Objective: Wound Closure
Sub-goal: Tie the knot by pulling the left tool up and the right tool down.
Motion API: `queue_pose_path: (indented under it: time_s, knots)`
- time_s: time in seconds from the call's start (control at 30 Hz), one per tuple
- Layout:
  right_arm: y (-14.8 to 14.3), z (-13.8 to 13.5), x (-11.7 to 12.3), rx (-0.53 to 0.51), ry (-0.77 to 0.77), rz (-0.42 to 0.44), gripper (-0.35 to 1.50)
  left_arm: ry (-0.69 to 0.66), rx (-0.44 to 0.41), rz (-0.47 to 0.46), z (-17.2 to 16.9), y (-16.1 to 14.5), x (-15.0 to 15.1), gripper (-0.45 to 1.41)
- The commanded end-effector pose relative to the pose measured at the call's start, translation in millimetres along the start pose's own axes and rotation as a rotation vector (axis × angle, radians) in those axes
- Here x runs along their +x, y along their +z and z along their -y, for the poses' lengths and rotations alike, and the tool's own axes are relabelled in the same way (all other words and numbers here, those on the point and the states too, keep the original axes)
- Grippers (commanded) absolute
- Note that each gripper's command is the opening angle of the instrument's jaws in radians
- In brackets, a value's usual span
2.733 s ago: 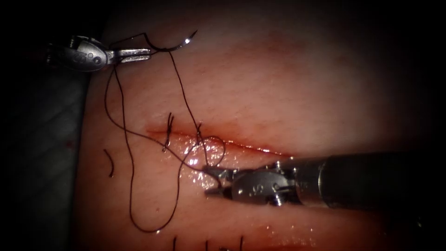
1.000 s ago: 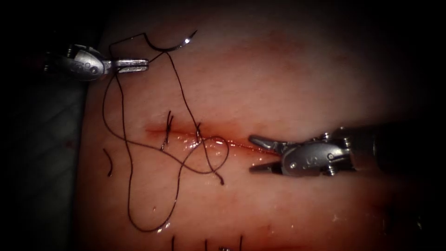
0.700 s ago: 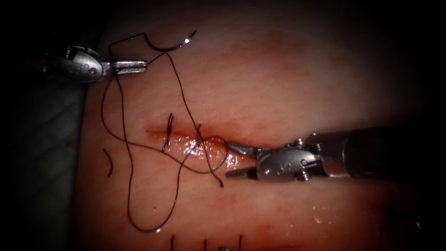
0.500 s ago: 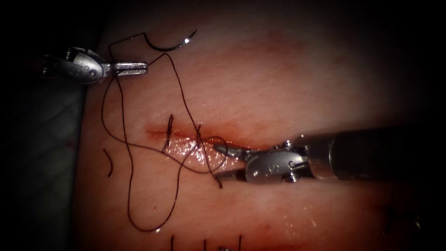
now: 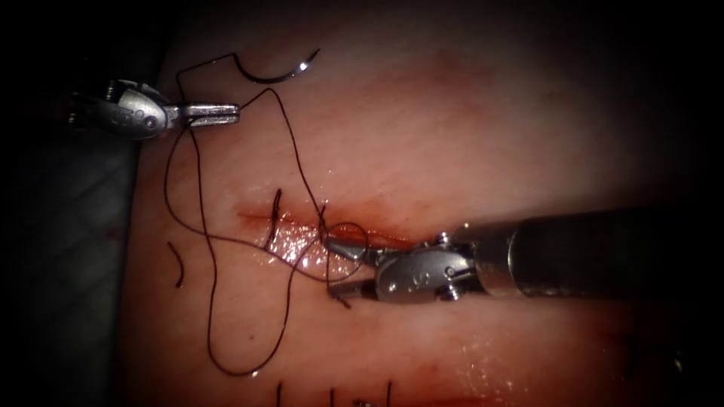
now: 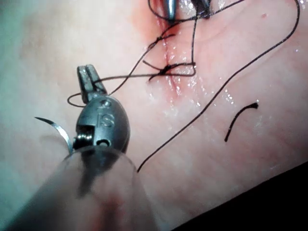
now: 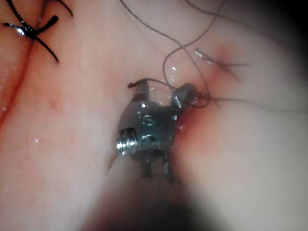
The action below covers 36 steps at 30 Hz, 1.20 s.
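Observation:
The curved needle point(image 5: 275, 71) lies free on the tissue point(image 5: 467, 128), above the cut's left end, held by neither tool and not in the tissue. My left tool point(image 5: 217, 113) is just below it, jaws shut on the thread point(image 5: 202, 196). The thread runs down to a stitch point(image 5: 323, 220) in the cut point(image 5: 392, 240) and forms a small loop there. My right tool point(image 5: 332, 266) comes in from the right with open jaws on either side of the thread's short end point(image 5: 343, 299). The needle point(image 6: 55, 130) lies beside my left tool point(image 6: 86, 79). My right tool point(image 7: 163, 91) holds nothing.
A tied stitch point(image 5: 273, 215) crosses the cut further left. A cut piece of thread point(image 5: 179, 264) lies on the tissue at the left, and a long slack loop point(image 5: 241, 369) below it. More stitch ends point(image 5: 332, 396) stand at the bottom edge. Red fluid wets the cut.
My right tool has moved left along the cut, jaws open, until they sit around the thread's short end by the loop. The left tool and needle have stayed put.

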Motion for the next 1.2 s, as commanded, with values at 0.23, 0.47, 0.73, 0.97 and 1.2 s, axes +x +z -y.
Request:
queue_pose_path:
  time_s: [0.23,0.47,0.73,0.97,1.2]
  knots:
    - [1.7,0.8,0.5,0.039,-0.031,0.001,1.4,-0.004,0.001,-0.001,0.0,0.7,-0.4,-0.45]
    - [2.3,1.3,0.5,0.11,-0.047,-0.007,1.16,-0.004,0.001,-0.002,-0.1,0.6,-0.2,-0.45]
    - [2.6,1.7,0.5,0.2,-0.063,0.008,0.15,-0.004,0.001,-0.002,-0.1,0.7,-0.1,-0.45]
    - [2.9,2.9,-0.1,0.274,0.242,0.086,-0.35,-0.005,0.004,0.001,0.1,1.1,-0.1,-0.45]
    - [1.9,4.2,0.7,0.281,0.715,0.063,-0.35,-0.02,0.008,0.002,1.2,2.3,-0.7,-0.45]
